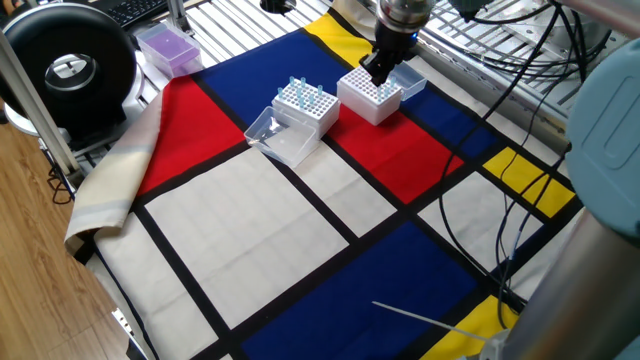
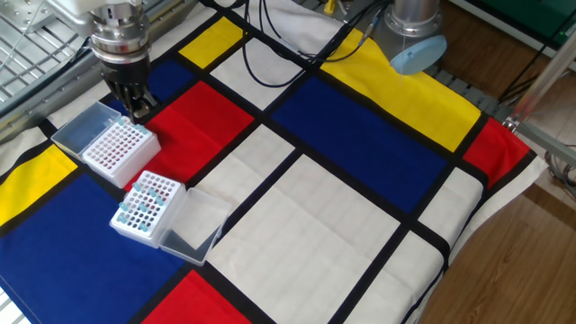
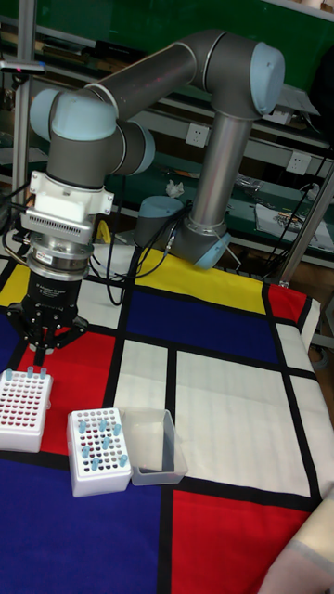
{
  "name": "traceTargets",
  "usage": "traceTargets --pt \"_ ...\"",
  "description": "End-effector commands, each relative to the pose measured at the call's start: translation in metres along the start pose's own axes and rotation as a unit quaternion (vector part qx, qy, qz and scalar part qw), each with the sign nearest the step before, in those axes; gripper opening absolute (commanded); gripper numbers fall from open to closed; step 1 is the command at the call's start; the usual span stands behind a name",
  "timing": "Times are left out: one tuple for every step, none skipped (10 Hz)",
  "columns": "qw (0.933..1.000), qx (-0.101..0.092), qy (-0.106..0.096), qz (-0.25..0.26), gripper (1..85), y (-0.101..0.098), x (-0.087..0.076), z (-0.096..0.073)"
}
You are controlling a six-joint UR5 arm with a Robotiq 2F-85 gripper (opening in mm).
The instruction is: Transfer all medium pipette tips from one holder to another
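Observation:
Two white perforated holders sit on the checked cloth. The nearer holder (image 1: 303,106) (image 2: 144,208) (image 3: 100,451) carries several pale-blue medium pipette tips (image 1: 305,91) (image 3: 96,434) and has a clear lid (image 1: 275,139) lying open beside it. The other holder (image 1: 369,96) (image 2: 118,150) (image 3: 22,408) has a couple of tips (image 3: 33,373) at its far edge. My gripper (image 1: 380,72) (image 2: 136,114) (image 3: 46,350) hangs just above that edge. Its fingertips are only narrowly apart, and I see no tip between them.
A clear lid (image 2: 83,127) lies open behind the second holder. A purple box (image 1: 168,47) and a black round device (image 1: 68,72) stand off the cloth's corner. Cables (image 2: 297,54) trail across the yellow and blue patches towards the arm base (image 3: 199,237).

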State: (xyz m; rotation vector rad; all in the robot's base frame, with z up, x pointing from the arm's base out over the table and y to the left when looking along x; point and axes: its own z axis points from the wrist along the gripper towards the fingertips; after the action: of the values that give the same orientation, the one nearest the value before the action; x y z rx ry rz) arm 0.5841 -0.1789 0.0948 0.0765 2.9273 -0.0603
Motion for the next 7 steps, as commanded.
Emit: traceTargets --pt "0.9992 0.003 -0.018 0.035 7.7 -0.005 -0.008 -0.007" --pt "0.9989 0.014 -0.02 0.04 6.3 -0.011 -0.009 -0.008" --pt "0.9985 0.014 -0.007 0.053 6.3 -0.011 -0.003 -0.01" --pt "0.9974 0.031 0.019 0.062 6.0 -0.018 0.01 -0.01" --pt "0.9956 0.039 0.041 0.075 4.0 -0.022 0.022 -0.009" --pt "0.9957 0.039 0.043 0.072 3.3 -0.022 0.023 -0.008" --pt "0.9957 0.035 0.049 0.071 3.7 -0.019 0.024 -0.012"
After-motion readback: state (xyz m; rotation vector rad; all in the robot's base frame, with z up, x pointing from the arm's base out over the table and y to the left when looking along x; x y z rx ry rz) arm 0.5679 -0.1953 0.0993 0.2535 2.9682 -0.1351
